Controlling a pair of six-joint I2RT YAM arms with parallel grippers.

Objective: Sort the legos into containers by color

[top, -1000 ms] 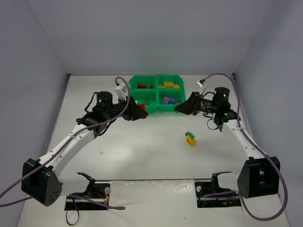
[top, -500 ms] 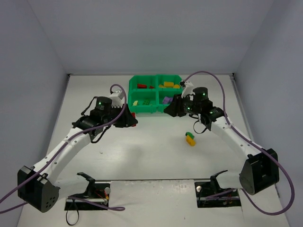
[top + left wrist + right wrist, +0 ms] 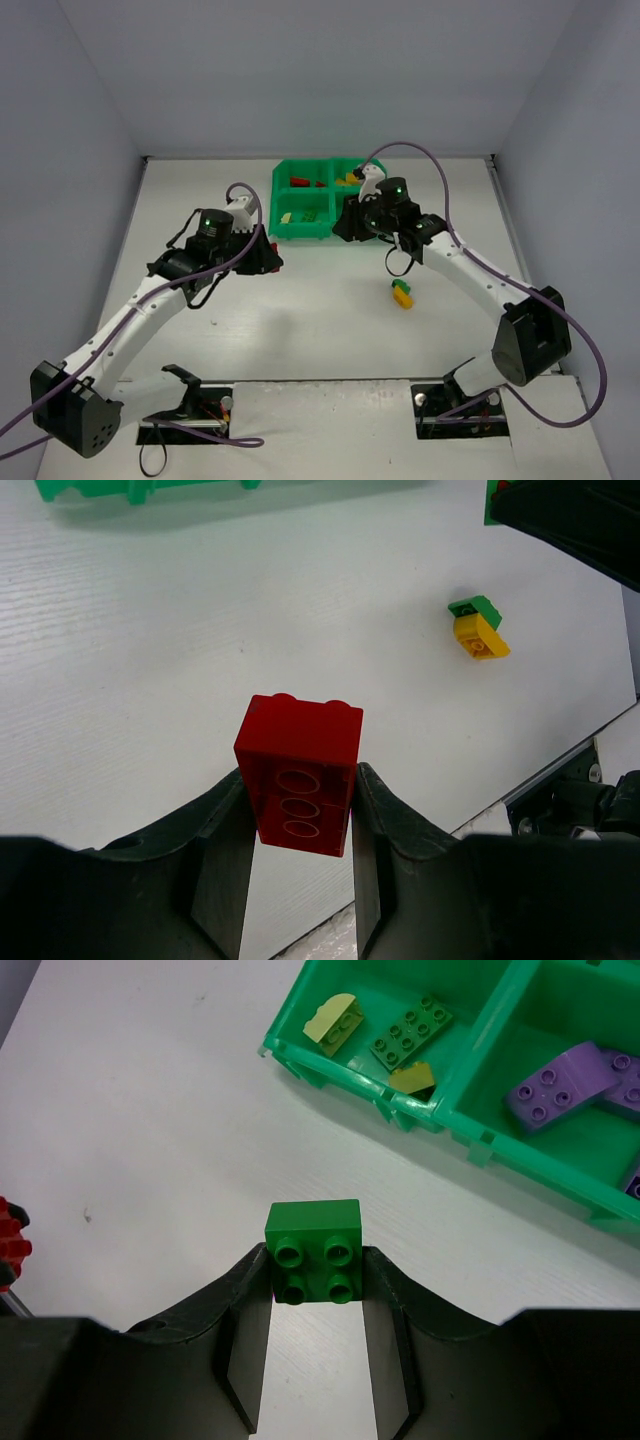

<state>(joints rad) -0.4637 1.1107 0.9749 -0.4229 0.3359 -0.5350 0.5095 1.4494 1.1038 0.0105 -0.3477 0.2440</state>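
The green bin tray (image 3: 322, 237) stands at the back middle, with red, yellow, lime and purple bricks in its compartments. My left gripper (image 3: 298, 815) is shut on a red brick (image 3: 299, 772), held above the table left of and in front of the tray (image 3: 270, 256). My right gripper (image 3: 313, 1278) is shut on a green four-stud brick (image 3: 313, 1237), just in front of the tray's near-left compartment (image 3: 370, 1065), which holds lime and green pieces. Purple bricks (image 3: 565, 1085) lie in the near-right compartment. A green-and-yellow brick pair (image 3: 402, 293) lies on the table, also seen in the left wrist view (image 3: 478, 628).
White tabletop (image 3: 300, 320) with grey walls on three sides. Purple cables (image 3: 440, 170) loop over both arms. Black mounts and clamps sit at the near edge (image 3: 190, 395).
My right gripper has moved left across the tray front with the green brick. My left gripper has drawn back left and nearer, away from the tray, still holding the red brick.
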